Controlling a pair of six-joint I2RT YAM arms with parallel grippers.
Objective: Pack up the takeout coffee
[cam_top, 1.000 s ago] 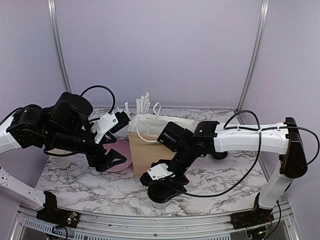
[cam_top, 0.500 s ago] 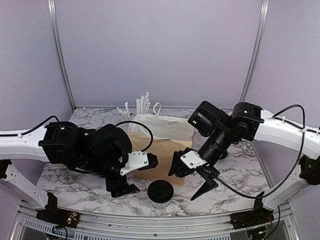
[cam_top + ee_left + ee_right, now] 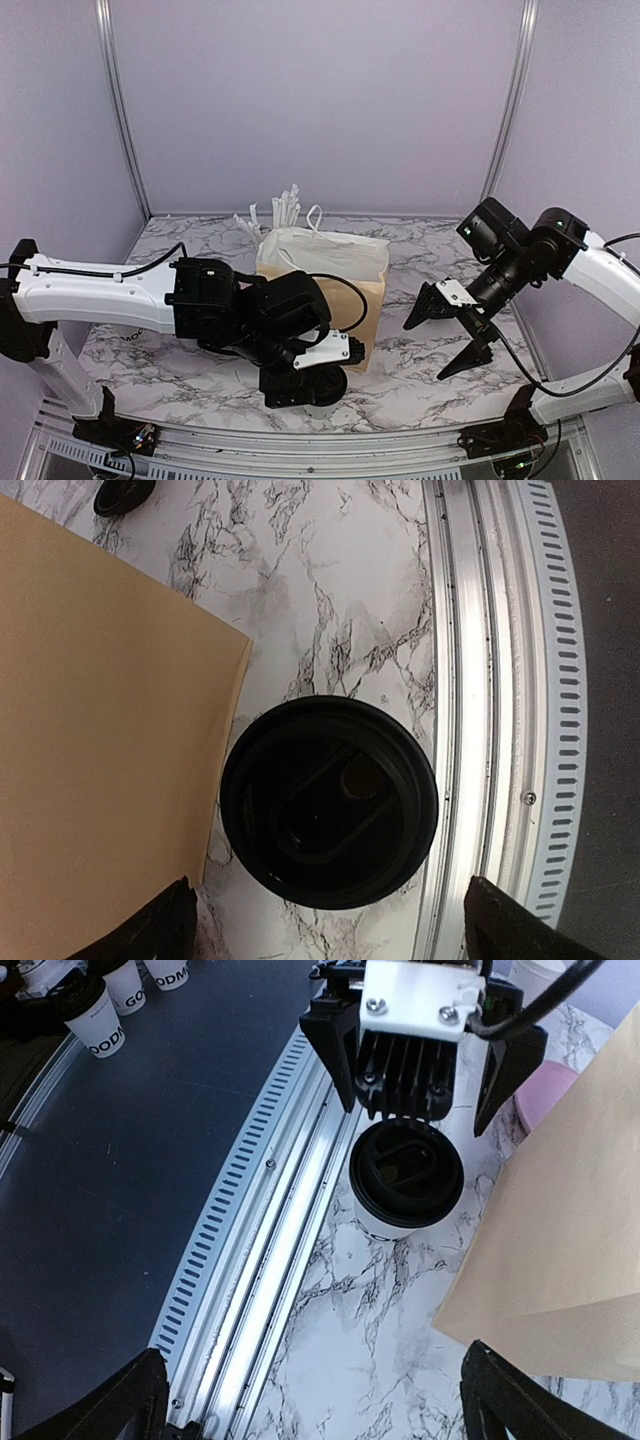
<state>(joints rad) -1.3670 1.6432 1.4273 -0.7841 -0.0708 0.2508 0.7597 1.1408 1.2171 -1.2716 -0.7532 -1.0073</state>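
The takeout coffee (image 3: 328, 800) stands on the worktop's (image 3: 410, 360) near edge, just before the paper bag (image 3: 365, 300), beneath the left hand (image 3: 418, 1110); straws (image 3: 285, 212) stand behind the bag.

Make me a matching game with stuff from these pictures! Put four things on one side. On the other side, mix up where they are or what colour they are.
Things:
1. coffee cup lid
2. paper bag
3. straws
4. right pincer

Clues:
A. white, sticking up behind the bag
B. open wide, over on the right side
C. brown, standing in the middle
D. black and round, right below the open left pincer

Pairs: 1-D, 2-C, 3-A, 4-B
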